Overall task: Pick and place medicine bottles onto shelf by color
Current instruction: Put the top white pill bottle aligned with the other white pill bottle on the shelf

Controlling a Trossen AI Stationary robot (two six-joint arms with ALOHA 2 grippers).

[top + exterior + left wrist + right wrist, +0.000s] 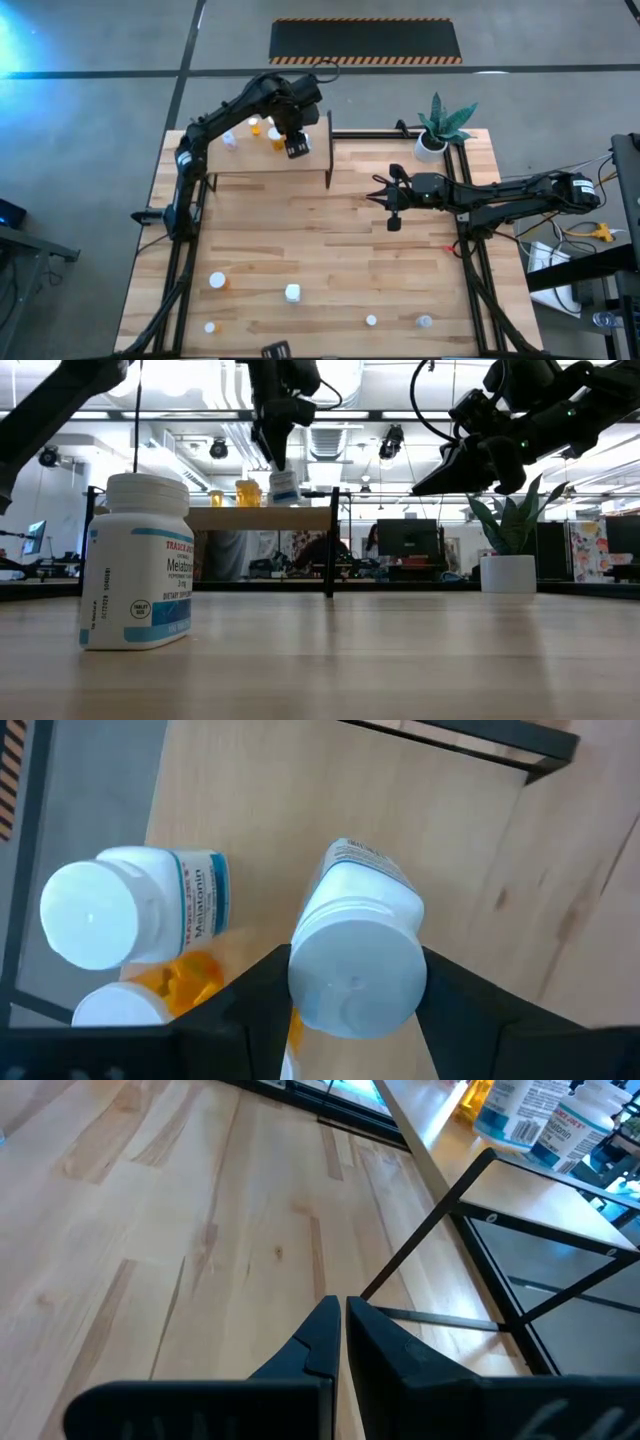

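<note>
The shelf [250, 160] stands at the table's far left, a light board on black posts. On it stand a white bottle with a blue label [130, 905] and two orange bottles [256, 125] [165, 990]. My left gripper [294, 146] is over the shelf's right part, shut on a pale bottle with a white cap [355, 960]; it also shows in the low view [285, 488]. My right gripper [378, 197] is shut and empty above the table's middle, to the right of the shelf. My left gripper pinches the pale bottle at its cap end [305, 975] between its two fingers, one on each side. The fingers [455, 995] come from above, pointing down. The bottle hangs below them, nearly upright, its bottom close over the shelf board; whether it touches, I cannot tell.
Several more small bottles stand near the table's near edge: an orange one [217, 282], a white one [292, 292], which shows large in the low view [135, 565], and others [371, 320] [425, 321]. A white pot with a green plant [432, 140] stands at the far right.
</note>
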